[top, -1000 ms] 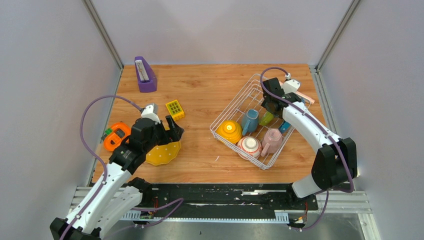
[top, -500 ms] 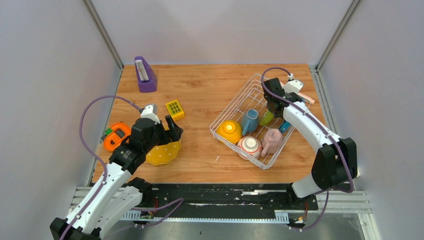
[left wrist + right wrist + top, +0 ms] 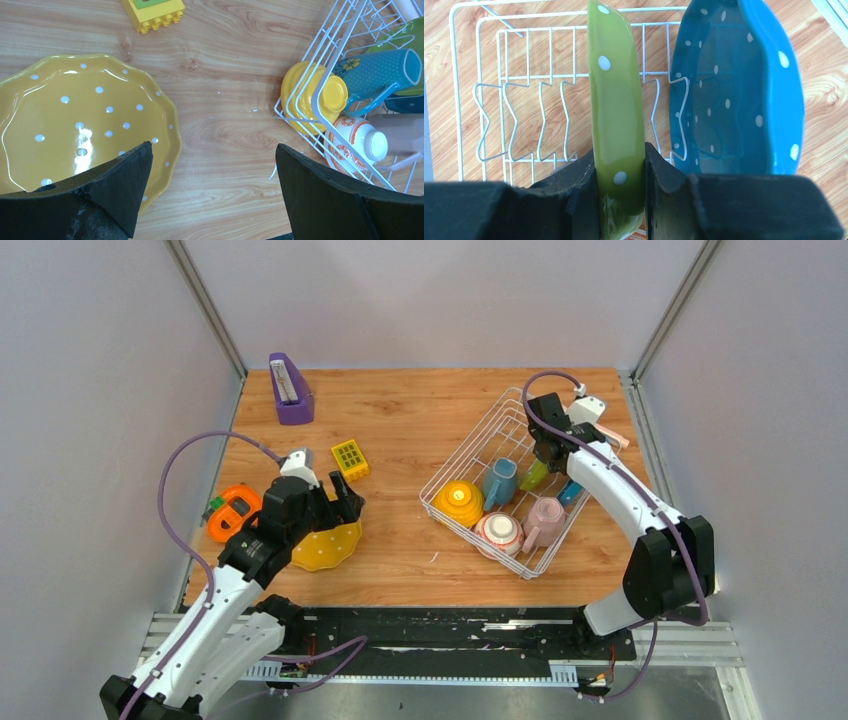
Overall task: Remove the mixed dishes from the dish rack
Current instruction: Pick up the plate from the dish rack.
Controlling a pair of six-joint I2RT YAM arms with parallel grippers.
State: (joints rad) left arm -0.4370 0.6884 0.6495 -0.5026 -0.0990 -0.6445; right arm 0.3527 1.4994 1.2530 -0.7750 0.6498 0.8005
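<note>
Wood-grain tabletop fills the floor of a grey-walled cell. On its right half sits the dish rack, a white wire basket set askew.

The right arm reaches over the rack's far end. There the right gripper pinches the green plate, one finger pressed against each face. The plate stands on edge among the rack's wires. Just beside it, also on edge inside the rack, is the blue plate.

Well left of the rack, the yellow plate lies flat on the bare wood. The left gripper hangs over the plate's rack-side edge, fingers spread wide and holding nothing.

At the rack's near end, the yellow-orange bowl sits against the left wall. The blue mug is tilted next to it. The pink mug and the red-rimmed cup lie nearest the arms.

Farther left of the rack are the purple holder, the orange gadget and the small yellow block.
</note>
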